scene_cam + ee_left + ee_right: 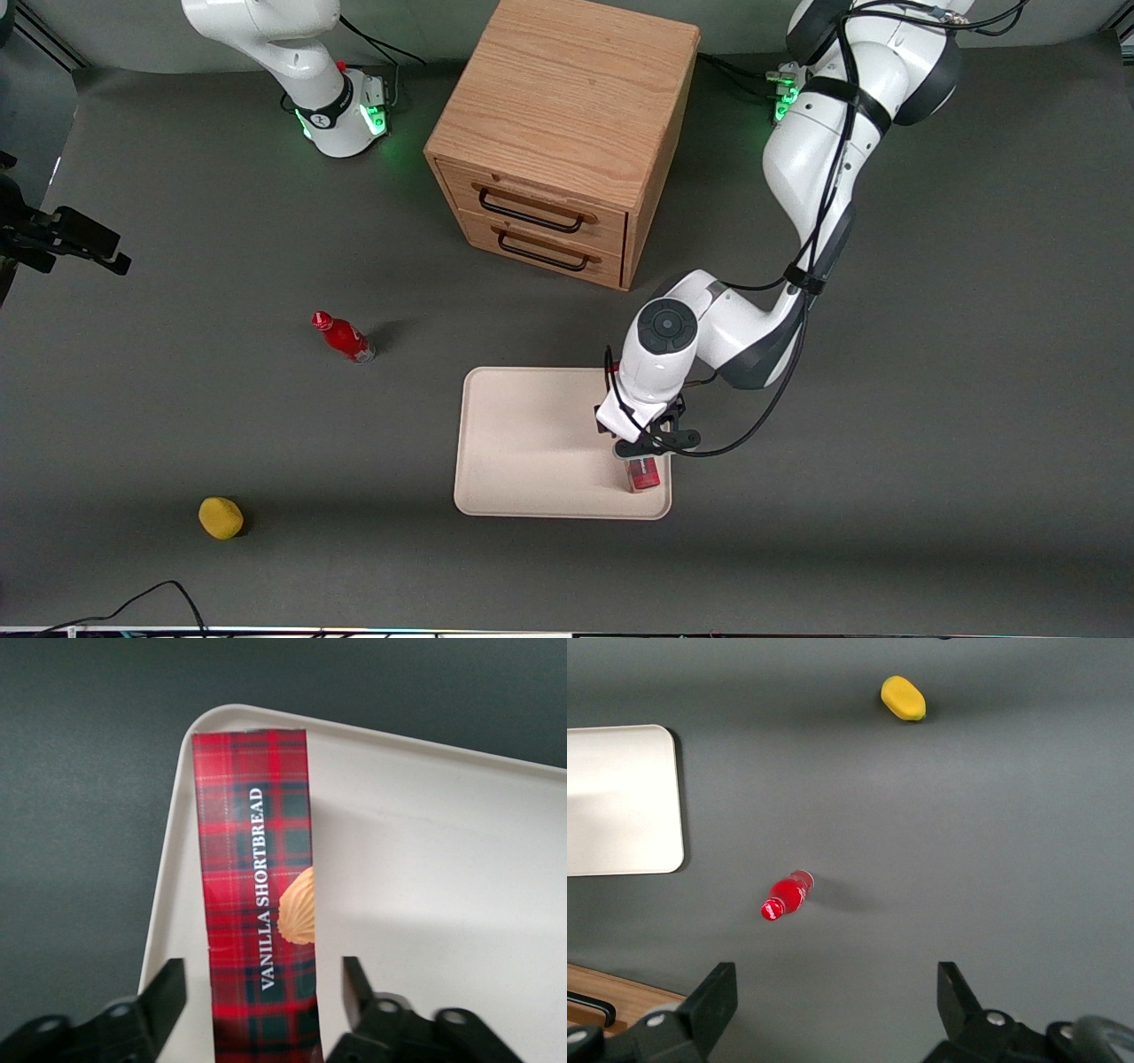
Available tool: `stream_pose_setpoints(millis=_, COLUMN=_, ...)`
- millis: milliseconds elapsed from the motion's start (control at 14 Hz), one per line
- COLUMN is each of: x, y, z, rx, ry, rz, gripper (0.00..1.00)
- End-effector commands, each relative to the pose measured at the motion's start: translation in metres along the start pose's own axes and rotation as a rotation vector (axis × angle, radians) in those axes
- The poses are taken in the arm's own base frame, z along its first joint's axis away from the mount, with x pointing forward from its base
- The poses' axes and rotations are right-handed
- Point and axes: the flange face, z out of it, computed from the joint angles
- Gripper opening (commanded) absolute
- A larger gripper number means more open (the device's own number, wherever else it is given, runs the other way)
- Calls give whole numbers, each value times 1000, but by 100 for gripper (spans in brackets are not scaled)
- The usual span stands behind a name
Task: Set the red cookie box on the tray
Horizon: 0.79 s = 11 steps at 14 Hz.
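The red cookie box point(252, 815) lies on the cream tray point(425, 859), along the tray's rim at the corner nearest the front camera on the working arm's side. In the front view only its end point(645, 477) shows below the wrist, over the tray point(532, 443). My gripper point(263, 988) hangs just above the box, open, its black fingers point(168, 992) straddling the carton with a gap of tray showing on each side. From the front the gripper point(640, 456) is mostly hidden by the wrist.
A wooden two-drawer cabinet point(567, 133) stands farther from the front camera than the tray. A small red bottle point(344, 337) and a yellow lemon-like object point(221, 517) sit toward the parked arm's end of the table.
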Motion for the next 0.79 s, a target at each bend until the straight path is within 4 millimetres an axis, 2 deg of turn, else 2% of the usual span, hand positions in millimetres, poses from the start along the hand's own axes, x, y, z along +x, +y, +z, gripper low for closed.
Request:
stream_pose_setpoints(millis=0, x=9, y=0, z=-20, rx=-1, ry=21, rz=-16, gripper=100)
stream_pose_setpoints(millis=143, x=16, y=-11, z=-39, rx=46, ry=-4, rz=-20, gripper=100)
stream_pose_setpoints(millis=429, x=17, y=-26, z=-109, rx=143, ry=-46, rz=87, gripper=100)
stream_pose_setpoints(millis=643, x=7, y=-67, z=-168, rx=130, ry=-92, rz=121, gripper=100)
stream_pose_setpoints(millis=714, x=7, y=-89, z=-188, rx=139, ry=-94, rz=161, gripper=100)
